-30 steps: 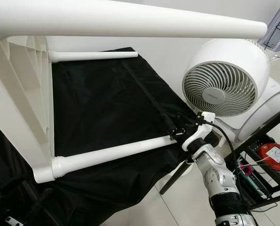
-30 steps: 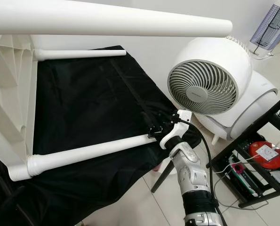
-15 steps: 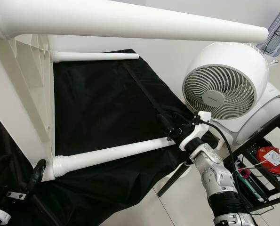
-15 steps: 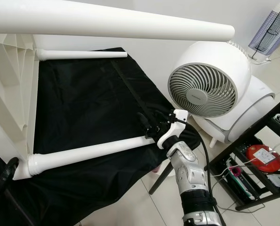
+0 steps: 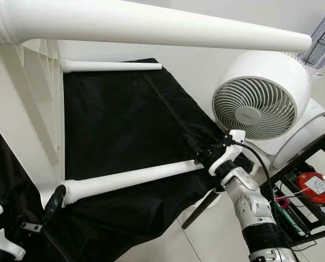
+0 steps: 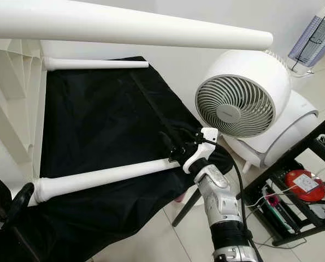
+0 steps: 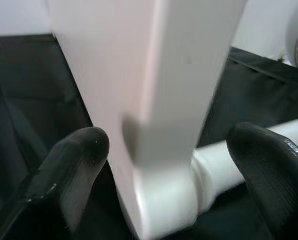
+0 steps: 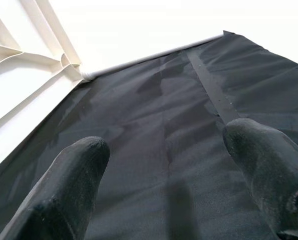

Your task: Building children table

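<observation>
Item: children's table [image 5: 28,117], white plastic, lying on its side on a black cloth [image 5: 124,114]; assembly in progress

- Near, lower left of frame: left gripper [image 7: 169,165], fingers apart, straddling the corner of the table where a leg screws in; not closed on it
- Lower centre: white leg [image 5: 132,179], seated in its corner socket and running out toward the right
- Lower right: right gripper [image 5: 203,155] at that leg's free end, over the cloth; fingers [image 8: 269,170] spread apart in the right wrist view, nothing between them
- Far, upper centre: second leg [image 5: 110,66] fitted at the far corner
- Top of frame: third leg [image 5: 151,26], close to the camera, crossing left to right
- Background, right: white fan [image 5: 258,103]; black rack [image 5: 309,185] holding a red object

Progress, as judged: at least three legs appear mounted; the fourth cannot be made out. Remaining: check the near joint is tight, then stand the table upright
</observation>
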